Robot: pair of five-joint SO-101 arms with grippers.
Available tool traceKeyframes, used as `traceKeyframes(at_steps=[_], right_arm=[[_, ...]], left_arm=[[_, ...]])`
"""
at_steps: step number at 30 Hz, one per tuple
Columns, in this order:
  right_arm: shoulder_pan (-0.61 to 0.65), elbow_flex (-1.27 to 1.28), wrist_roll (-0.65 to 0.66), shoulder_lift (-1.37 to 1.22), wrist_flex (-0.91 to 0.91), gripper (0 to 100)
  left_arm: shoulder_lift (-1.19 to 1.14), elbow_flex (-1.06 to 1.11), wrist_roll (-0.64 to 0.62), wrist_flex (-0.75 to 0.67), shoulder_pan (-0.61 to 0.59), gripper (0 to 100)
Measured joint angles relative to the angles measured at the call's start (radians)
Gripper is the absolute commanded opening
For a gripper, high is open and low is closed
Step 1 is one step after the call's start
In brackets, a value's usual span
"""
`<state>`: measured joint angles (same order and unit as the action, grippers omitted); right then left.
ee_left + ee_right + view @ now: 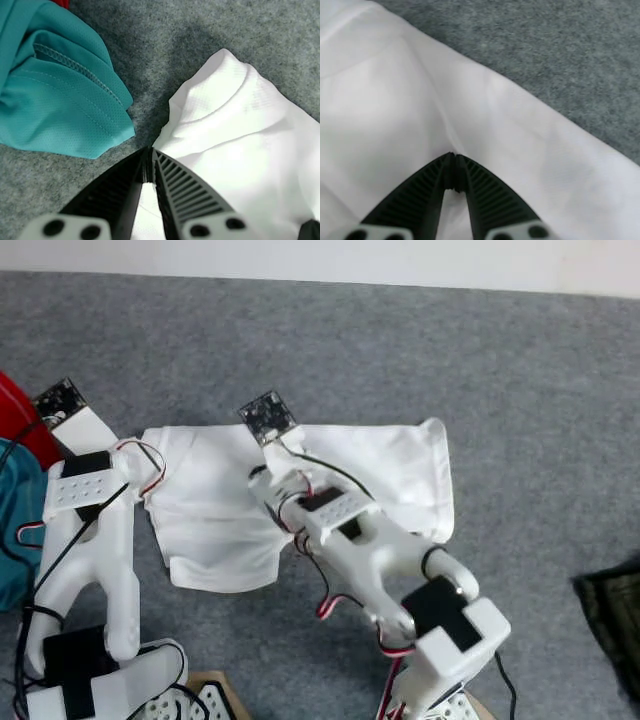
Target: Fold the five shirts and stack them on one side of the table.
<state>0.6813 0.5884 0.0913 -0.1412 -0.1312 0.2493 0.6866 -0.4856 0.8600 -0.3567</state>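
Right gripper point(451, 159): jaws pressed together, pinching a raised crease of the white shirt point(215, 525); in the high view it sits near the shirt's middle, towards the far hem.
Left gripper point(150, 152): fingertips closed on the white shirt's left border, with white cloth showing between the jaws just behind the tips.
White shirt: lies spread across the middle of the table point(520, 390), partly under both arms, with one end rumpled and rounded at the right.
Shirt edges: the far edge runs nearly straight; the near edge curls up and sags between the two arms; the left border is bunched into soft folds at the left gripper.
Teal shirt point(55, 95): crumpled at the table's left edge, its stitched hem near the white shirt but apart from it, with a strip of grey surface between.
Red cloth point(22, 418): at the left edge, beyond the teal shirt.
Dark cloth point(612, 618): at the right edge, well apart from the white shirt.
Open room: broad bare grey surface beyond the far edge and to the right; tight on the left.
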Motion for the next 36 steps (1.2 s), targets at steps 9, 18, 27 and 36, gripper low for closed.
traceKeyframes(at_steps=[9, 18, 27, 36], right_arm=[[0.014, 0.141, -0.012, 0.342, -0.146, 0.8], [0.092, 0.486, -0.061, 0.744, -0.221, 9.4], [0.094, 0.491, -0.083, 0.761, -0.233, 9.4], [0.094, 0.491, -0.046, 0.761, -0.233, 9.4]], left_arm=[[0.003, -0.003, 0.046, 0.04, 0.025, 3], [0.212, 0.138, 0.376, 0.219, 0.009, 18], [0.265, 0.178, 0.643, 0.493, -0.005, 19], [0.269, 0.176, 0.68, 0.549, 0.097, 21]])
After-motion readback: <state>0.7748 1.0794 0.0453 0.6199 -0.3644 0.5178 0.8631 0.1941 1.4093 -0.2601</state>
